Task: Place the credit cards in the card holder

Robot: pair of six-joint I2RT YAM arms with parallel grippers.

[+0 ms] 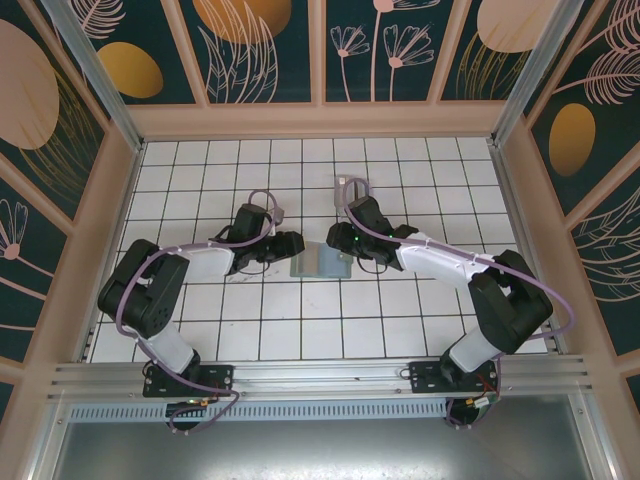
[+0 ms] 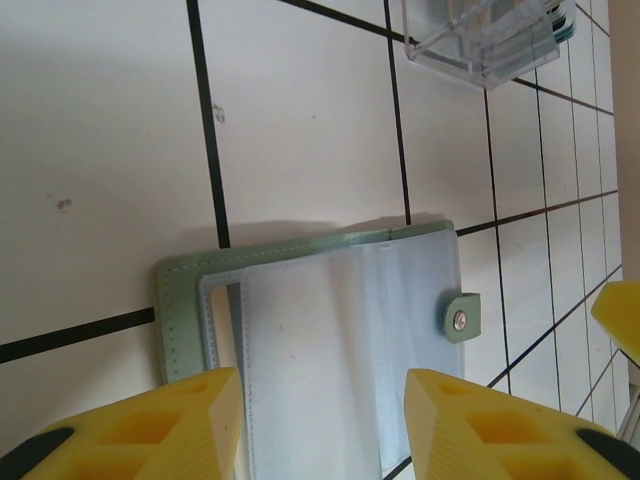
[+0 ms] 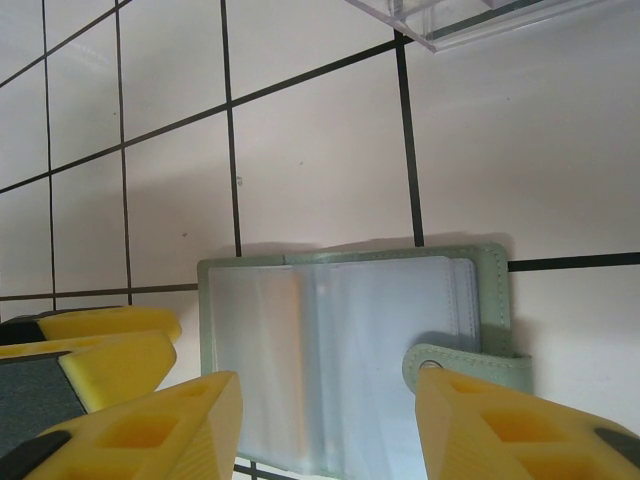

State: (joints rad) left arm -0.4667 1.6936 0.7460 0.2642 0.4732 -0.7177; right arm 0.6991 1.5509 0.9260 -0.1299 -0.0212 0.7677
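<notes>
The card holder lies opened flat on the tiles between my two grippers, sage-green with clear plastic pockets and a snap tab. A tan tint shows through one pocket. My left gripper hangs open just above the holder with nothing between its fingers. My right gripper is also open over the holder, one fingertip by the snap tab. Credit cards with teal edges sit in a clear box beyond the holder.
The clear box stands one tile behind the holder. The two grippers are close together, and each one's yellow fingers enter the other's wrist view. White tiled floor lies in front, walled on three sides.
</notes>
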